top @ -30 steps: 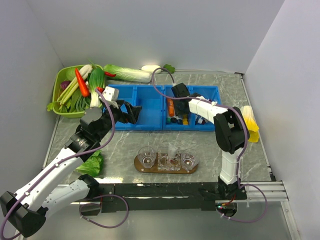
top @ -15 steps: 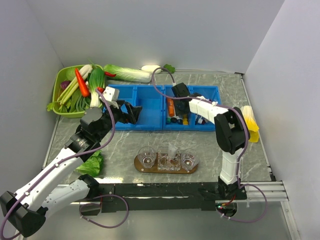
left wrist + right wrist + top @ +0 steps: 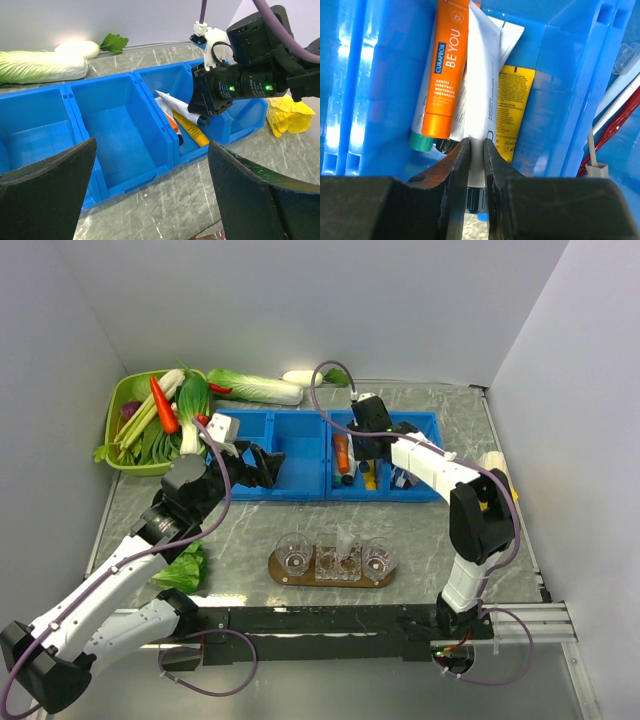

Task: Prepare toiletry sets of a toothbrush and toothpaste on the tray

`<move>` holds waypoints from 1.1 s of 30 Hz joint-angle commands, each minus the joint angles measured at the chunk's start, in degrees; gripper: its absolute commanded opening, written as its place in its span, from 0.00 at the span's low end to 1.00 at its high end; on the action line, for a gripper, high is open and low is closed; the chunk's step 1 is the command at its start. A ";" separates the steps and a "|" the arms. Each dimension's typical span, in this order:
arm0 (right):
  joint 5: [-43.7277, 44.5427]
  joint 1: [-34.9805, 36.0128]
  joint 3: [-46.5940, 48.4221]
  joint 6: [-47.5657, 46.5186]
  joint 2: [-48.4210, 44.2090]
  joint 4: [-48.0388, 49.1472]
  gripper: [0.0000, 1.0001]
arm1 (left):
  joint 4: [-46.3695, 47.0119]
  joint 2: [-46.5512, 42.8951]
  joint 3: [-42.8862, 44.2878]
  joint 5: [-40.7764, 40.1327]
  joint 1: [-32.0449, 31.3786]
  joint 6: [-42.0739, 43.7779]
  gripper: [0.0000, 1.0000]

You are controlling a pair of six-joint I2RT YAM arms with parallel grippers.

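Toothpaste [image 3: 482, 90] now clamped near its cap by right gripper [image 3: 476, 145], whose jaws have narrowed onto it inside bin [image 3: 570, 75]. Left gripper [image 3: 265, 465] jaws wide apart. Release in bin looks next.

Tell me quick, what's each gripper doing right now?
Left gripper: open, holding nothing.
Right gripper: closed on the white toothpaste tube in the blue bin.

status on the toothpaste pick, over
Right gripper pinching toothpaste near its cap, in blue bin. Left gripper open, empty. Orange tube alongside.
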 commanded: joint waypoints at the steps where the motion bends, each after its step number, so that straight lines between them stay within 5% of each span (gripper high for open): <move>1: 0.13 -0.29 -0.69 -0.91 -2.77 2.45 0.00 | 1.46 1.04 0.55 0.91 -0.22 -0.38 0.97; 14: -0.14 -0.20 -1.30 -1.52 4.26 1.22 0.00 | 1.55 1.31 0.55 0.99 -0.22 -0.47 0.97; 33: -1.98 -0.29 -2.01 -1.08 6.64 1.66 0.30 | 1.55 1.57 0.55 1.08 -0.57 -0.38 0.97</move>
